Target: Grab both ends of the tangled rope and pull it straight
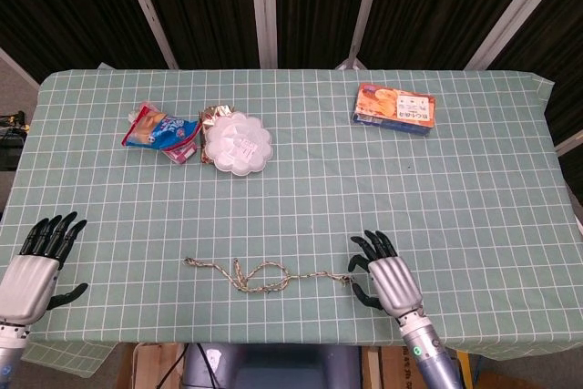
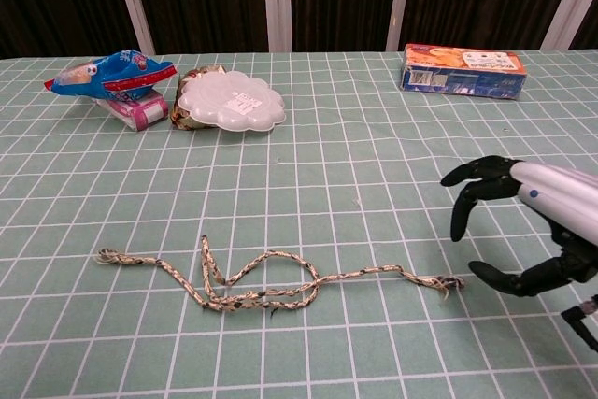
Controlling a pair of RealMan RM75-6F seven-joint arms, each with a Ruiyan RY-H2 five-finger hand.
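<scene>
A thin braided rope lies tangled in a loop near the table's front edge, its ends pointing left and right. My right hand hovers just right of the rope's frayed right end, fingers spread and curved, holding nothing. My left hand hovers above the table's front left corner, fingers apart and empty, well away from the rope's left end; the chest view does not show it.
A blue snack bag, a white scalloped lid over a foil wrapper, and an orange-blue box sit toward the back of the green checked tablecloth.
</scene>
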